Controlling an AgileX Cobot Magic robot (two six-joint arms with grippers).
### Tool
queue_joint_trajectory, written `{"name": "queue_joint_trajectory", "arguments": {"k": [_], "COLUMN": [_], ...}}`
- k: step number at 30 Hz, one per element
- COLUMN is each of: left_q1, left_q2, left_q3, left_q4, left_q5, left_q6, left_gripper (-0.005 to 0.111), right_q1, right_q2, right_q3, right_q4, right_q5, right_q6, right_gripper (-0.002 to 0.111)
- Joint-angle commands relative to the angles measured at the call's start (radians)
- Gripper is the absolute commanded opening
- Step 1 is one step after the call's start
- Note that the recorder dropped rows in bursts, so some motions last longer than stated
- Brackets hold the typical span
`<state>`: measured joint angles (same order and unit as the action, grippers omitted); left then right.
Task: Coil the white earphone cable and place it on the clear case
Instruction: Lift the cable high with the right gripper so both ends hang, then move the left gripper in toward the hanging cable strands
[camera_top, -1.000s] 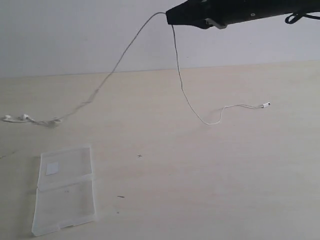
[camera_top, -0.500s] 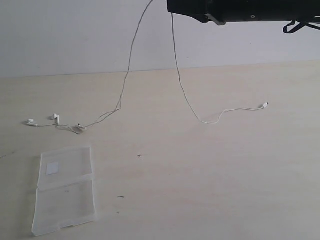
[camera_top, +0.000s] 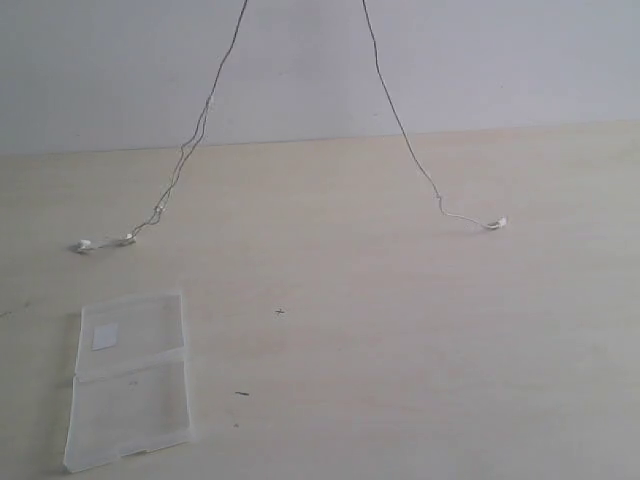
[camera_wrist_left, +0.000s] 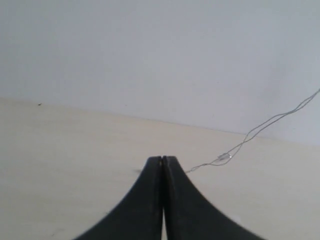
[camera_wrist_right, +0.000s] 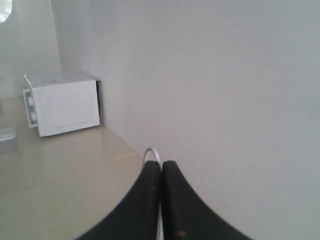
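The white earphone cable (camera_top: 395, 115) hangs in two strands from above the top edge of the exterior view. Its earbuds (camera_top: 100, 242) rest on the table at the left; its plug (camera_top: 497, 223) lies at the right. The clear case (camera_top: 130, 378) lies open and flat near the front left, a white sticker on its far panel. Neither gripper shows in the exterior view. My right gripper (camera_wrist_right: 161, 164) is shut on the cable, a white loop (camera_wrist_right: 151, 153) arching over one fingertip. My left gripper (camera_wrist_left: 162, 159) is shut with nothing in it; the cable (camera_wrist_left: 240, 146) runs beyond it.
A white microwave-like box (camera_wrist_right: 62, 104) stands against the wall on a counter in the right wrist view. Small dark specks (camera_top: 279, 312) dot the pale table between the case and the plug.
The right arm has risen out of the exterior view, taking the cable up. The earbuds slid along the table and the plug was dragged left and inward.
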<state>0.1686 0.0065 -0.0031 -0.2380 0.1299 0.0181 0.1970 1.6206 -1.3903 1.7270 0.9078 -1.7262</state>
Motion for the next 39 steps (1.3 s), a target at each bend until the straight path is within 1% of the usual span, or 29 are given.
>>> {"name": "queue_joint_trajectory", "arguments": {"k": [1,4,6,12,14,16,17,19,22,26,27,29,31,32,34,35,36,37,38,39], "left_q1": [-0.005,-0.005,-0.005,-0.011,-0.027,-0.057,-0.075,-0.107,-0.151,-0.161,-0.161,-0.161,-0.161,-0.161,-0.161,-0.161,-0.161,-0.161,-0.161,-0.161], "left_q2": [-0.006,-0.006,-0.006,-0.006,-0.006,-0.006,-0.006,-0.006,0.000,0.087,0.118,0.176,0.250,0.292,0.387,0.430,0.543,0.591,0.717,0.781], "left_q3": [0.003,0.003,0.003,0.003,-0.001,-0.051,-0.078,-0.123,-0.158,-0.160,-0.160,-0.162,-0.173,-0.180,-0.201,-0.210,-0.248,-0.268,-0.310,-0.327], "left_q4": [-0.019,-0.033,-0.084,-0.183,-0.193,-0.199,-0.212,-0.284,-0.462,-0.662,-0.733,-0.930,-1.157,-1.249,-1.458,-1.506,-1.506,-1.506,-1.506,-1.506], "left_q5": [-0.020,-0.020,-0.028,-0.031,0.011,0.074,0.099,0.125,0.146,0.214,0.226,0.253,0.310,0.344,0.435,0.478,0.536,0.553,0.605,0.635], "left_q6": [-0.071,-0.156,-0.206,-0.208,-0.199,-0.145,-0.095,0.025,0.232,0.449,0.526,0.726,0.999,1.110,1.363,1.444,1.530,1.530,1.530,1.532], "left_gripper": [0.000,0.000,0.000,0.000,0.000,0.000,0.000,0.000,0.000,0.000,0.000,0.000,0.000,0.000,0.000,0.000,0.000,0.000,0.000,0.002], "right_q1": [0.000,0.000,0.000,0.000,0.000,0.000,0.000,0.000,0.000,0.000,0.000,0.000,0.000,0.000,0.000,0.000,0.000,0.000,0.000,0.000], "right_q2": [-0.014,-0.016,-0.017,-0.022,-0.025,-0.030,-0.033,-0.039,-0.057,-0.069,-0.071,-0.071,-0.071,-0.071,-0.071,-0.071,-0.071,-0.071,-0.071,-0.071], "right_q3": [-0.080,-0.134,-0.182,-0.303,-0.323,-0.335,-0.343,-0.355,-0.367,-0.374,-0.374,-0.374,-0.374,-0.374,-0.374,-0.374,-0.374,-0.374,-0.374,-0.374], "right_q4": [0.009,-0.004,-0.028,-0.188,-0.212,-0.216,-0.216,-0.216,-0.216,-0.218,-0.218,-0.218,-0.218,-0.218,-0.218,-0.218,-0.216,-0.216,-0.216,-0.216], "right_q5": [-0.049,-0.061,-0.061,-0.069,-0.069,-0.069,-0.069,-0.069,-0.065,-0.083,-0.095,-0.122,-0.139,-0.145,-0.147,-0.147,-0.147,-0.147,-0.147,-0.147], "right_q6": [0.054,0.065,0.107,0.233,0.238,0.238,0.238,0.238,0.238,0.245,0.245,0.245,0.245,0.245,0.245,0.243,0.243,0.243,0.243,0.243], "right_gripper": [0.000,0.000,0.000,0.000,0.000,0.000,0.000,0.000,0.000,0.000,0.000,0.000,0.000,0.000,0.000,0.000,0.000,0.000,0.000,0.000]}}
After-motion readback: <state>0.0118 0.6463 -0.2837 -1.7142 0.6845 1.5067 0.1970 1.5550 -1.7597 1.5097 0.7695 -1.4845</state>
